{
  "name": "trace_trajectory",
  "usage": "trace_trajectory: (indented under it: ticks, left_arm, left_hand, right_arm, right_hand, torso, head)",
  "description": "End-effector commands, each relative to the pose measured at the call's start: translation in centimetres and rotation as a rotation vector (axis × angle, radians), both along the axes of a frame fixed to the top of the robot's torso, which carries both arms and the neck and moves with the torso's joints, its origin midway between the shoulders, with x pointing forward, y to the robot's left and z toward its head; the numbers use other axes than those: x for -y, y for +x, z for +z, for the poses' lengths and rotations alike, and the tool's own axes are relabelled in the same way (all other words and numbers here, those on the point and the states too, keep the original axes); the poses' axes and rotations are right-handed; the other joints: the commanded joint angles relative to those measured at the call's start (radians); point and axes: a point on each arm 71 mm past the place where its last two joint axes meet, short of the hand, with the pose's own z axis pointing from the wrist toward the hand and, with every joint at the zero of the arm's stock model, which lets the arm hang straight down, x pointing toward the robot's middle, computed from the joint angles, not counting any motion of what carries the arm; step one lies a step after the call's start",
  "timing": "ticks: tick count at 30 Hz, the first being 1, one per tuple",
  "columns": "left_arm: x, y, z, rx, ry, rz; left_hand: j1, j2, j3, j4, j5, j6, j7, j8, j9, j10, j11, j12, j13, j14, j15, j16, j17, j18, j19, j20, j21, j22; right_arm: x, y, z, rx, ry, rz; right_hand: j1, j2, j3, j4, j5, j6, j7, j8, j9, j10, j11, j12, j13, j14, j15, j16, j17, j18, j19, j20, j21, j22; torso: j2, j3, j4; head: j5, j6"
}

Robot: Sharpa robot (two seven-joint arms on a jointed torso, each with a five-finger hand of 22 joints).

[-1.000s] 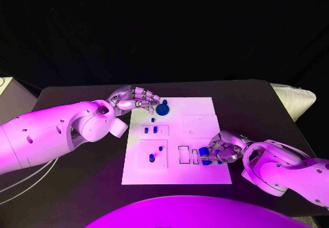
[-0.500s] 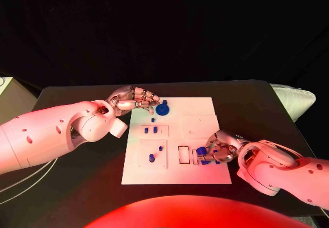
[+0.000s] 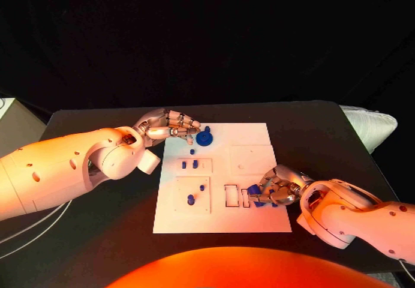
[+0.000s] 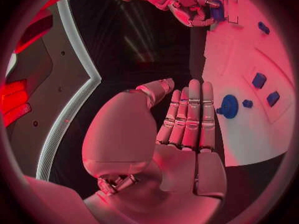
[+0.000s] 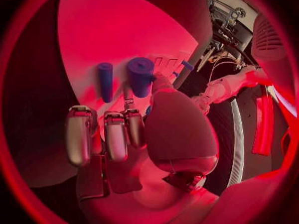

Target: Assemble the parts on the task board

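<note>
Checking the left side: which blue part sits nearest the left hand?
The round blue part beside the left hand's fingertips; other blue parts lie farther down the task board.

One white task board [image 3: 250, 219] lies on one black desk [image 3: 328, 129]. On the board I count one round blue disc with a knob [image 3: 205, 138], two short blue pegs side by side [image 3: 190, 164], one tiny blue piece [image 3: 192, 151] above them, and two more blue pieces [image 3: 196, 193] in the lower left square panel. Two blue cylinders sit at the right hand [image 3: 278, 186]. Two hands altogether, counting the left hand [image 3: 168, 127]. Two rectangular slots [image 3: 232, 195] show in the board.
</note>
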Motion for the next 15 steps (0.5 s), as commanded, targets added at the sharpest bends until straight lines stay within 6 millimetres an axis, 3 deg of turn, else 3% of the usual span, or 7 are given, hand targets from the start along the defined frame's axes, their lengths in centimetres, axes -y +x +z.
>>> trace_trajectory:
  ticks: [1, 9, 15]
  left_arm:
    - [0.2, -0.1, 0.0, -0.004, -0.009, -0.012]
    - [0.2, 0.0, 0.0, -0.005, -0.008, -0.013]
    - [0.2, 0.0, 0.0, -0.006, -0.007, -0.012]
  left_hand:
    - [-0.009, 0.001, -0.002, 0.004, 0.004, -0.007, 0.026, 0.003, -0.001, -0.006, 0.004, -0.002, 0.001, -0.001, 0.006, -0.005, 0.0, 0.012, 0.007, -0.002, -0.003, -0.001]
    - [-0.009, 0.001, -0.002, 0.004, 0.004, -0.008, 0.026, 0.004, -0.002, -0.006, 0.004, -0.002, 0.001, -0.001, 0.006, -0.005, 0.0, 0.012, 0.007, -0.002, -0.004, -0.002]
    - [-0.01, 0.001, -0.002, 0.005, 0.004, -0.008, 0.027, 0.004, -0.002, -0.007, 0.005, -0.002, 0.001, -0.001, 0.006, -0.005, 0.0, 0.012, 0.008, -0.002, -0.005, -0.002]
  right_arm:
    - [0.0, -0.2, -0.1, -0.069, 0.103, -0.077]
    - [-0.5, 0.0, 1.9, -0.086, 0.196, -0.105]
    - [-0.9, 0.0, 2.2, -0.116, 0.22, -0.109]
  right_hand:
    - [0.053, 0.069, 0.03, -0.024, 0.003, 0.011, 0.0, 0.005, 0.006, 0.019, -0.005, 0.005, 0.148, 0.086, -0.005, 0.003, 0.18, -0.018, 0.07, -0.009, 0.004, 0.227]
    - [0.046, 0.072, 0.049, -0.024, -0.003, 0.027, -0.006, 0.007, 0.002, 0.037, -0.011, 0.027, 0.171, 0.088, -0.009, 0.006, 0.188, -0.02, 0.073, -0.012, 0.016, 0.23]
    - [0.043, 0.073, 0.055, -0.023, -0.003, 0.031, -0.007, 0.007, 0.0, 0.043, -0.012, 0.034, 0.179, 0.089, -0.01, 0.007, 0.191, -0.02, 0.073, -0.013, 0.017, 0.23]
  torso:
    - [0.0, 0.0001, 0.0005]
    - [0.0, -0.0004, 0.0011]
    - [0.0, -0.0011, 0.002]
  head:
    - [-0.001, 0.0]
    - [0.002, 0.0]
    - [0.003, 0.0]
